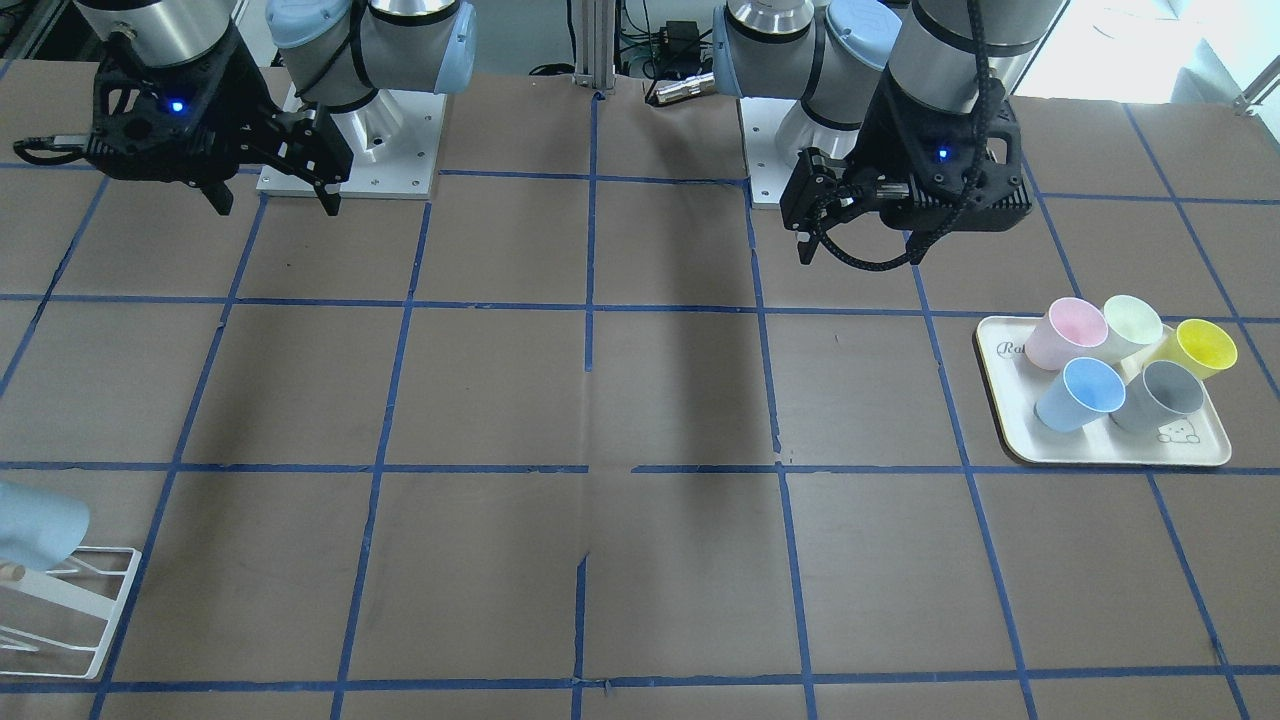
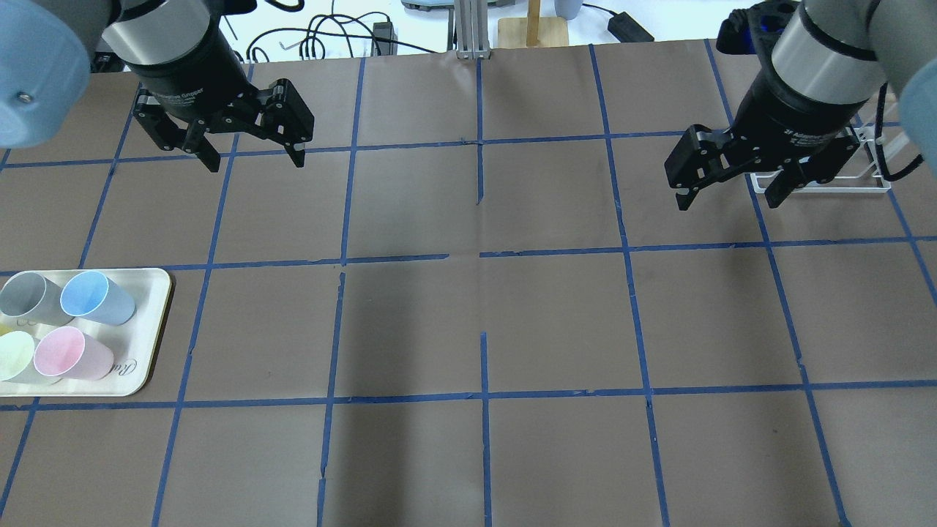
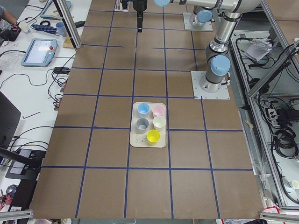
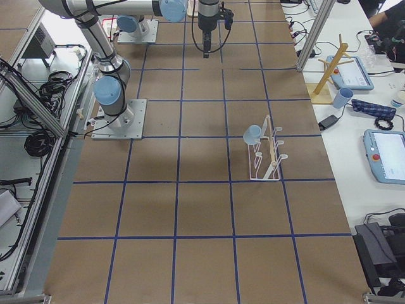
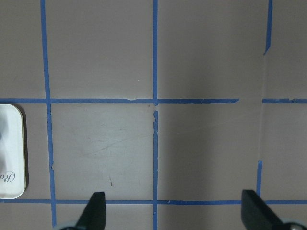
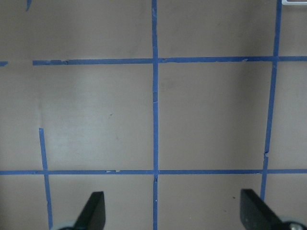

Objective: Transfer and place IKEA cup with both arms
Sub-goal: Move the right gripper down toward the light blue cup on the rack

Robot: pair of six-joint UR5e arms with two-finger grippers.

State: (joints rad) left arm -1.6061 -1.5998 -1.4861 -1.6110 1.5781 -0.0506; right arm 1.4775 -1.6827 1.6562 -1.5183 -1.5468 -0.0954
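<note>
A pale blue cup (image 1: 1080, 393) stands on the white tray (image 1: 1010, 440) with pink, pale green, yellow and grey cups; it also shows in the overhead view (image 2: 96, 298). A second pale blue cup (image 1: 35, 525) hangs on the white wire rack (image 1: 95, 600), also seen from the right side (image 4: 253, 133). My left gripper (image 2: 255, 162) is open and empty, raised above the table beyond the tray. My right gripper (image 2: 728, 201) is open and empty, raised beside the rack (image 2: 820, 183). Both wrist views show only taped table between the open fingertips.
The brown table carries a grid of blue tape. The tray's corner shows in the left wrist view (image 5: 10, 151). The rack's corner shows at the top right of the right wrist view (image 6: 293, 2). Both arm bases (image 1: 350, 150) stand at the table's robot side.
</note>
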